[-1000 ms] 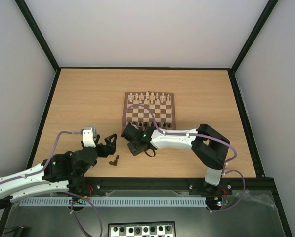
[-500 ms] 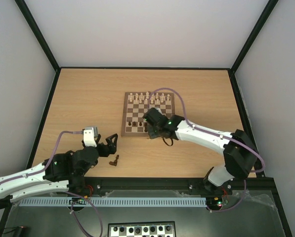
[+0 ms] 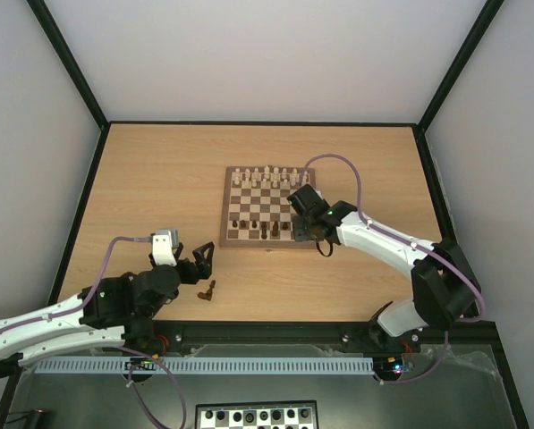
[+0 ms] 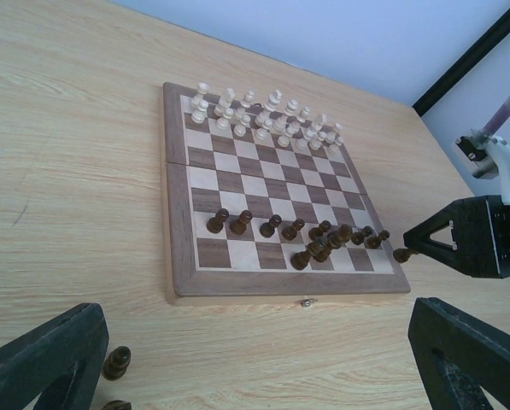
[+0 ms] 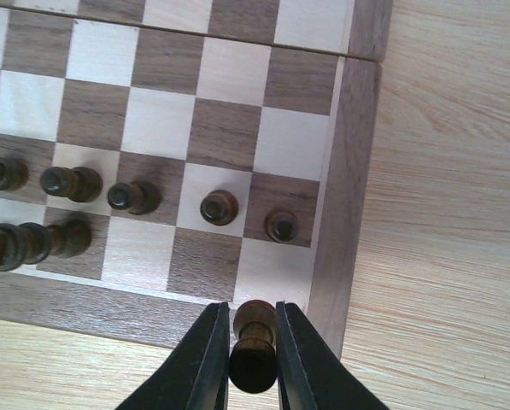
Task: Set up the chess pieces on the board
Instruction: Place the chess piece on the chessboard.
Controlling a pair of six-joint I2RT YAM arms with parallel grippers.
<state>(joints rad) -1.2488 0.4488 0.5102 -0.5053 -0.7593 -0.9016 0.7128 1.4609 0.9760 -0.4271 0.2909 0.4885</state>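
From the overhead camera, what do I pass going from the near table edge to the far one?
Loose dark pieces → board → near rows of dark pieces → cream pieces.

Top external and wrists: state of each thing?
board, unfolded flat
dark pieces, on near rows, incomplete
pale pieces, upright, far rows
loose pieces, off board, on table
held piece, clamped at board corner
right gripper, jaws shut on held piece
left gripper, jaws open, empty

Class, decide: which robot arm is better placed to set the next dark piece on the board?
Right: the right gripper is shut on a dark piece at the board's corner; the left gripper is open, off the board.
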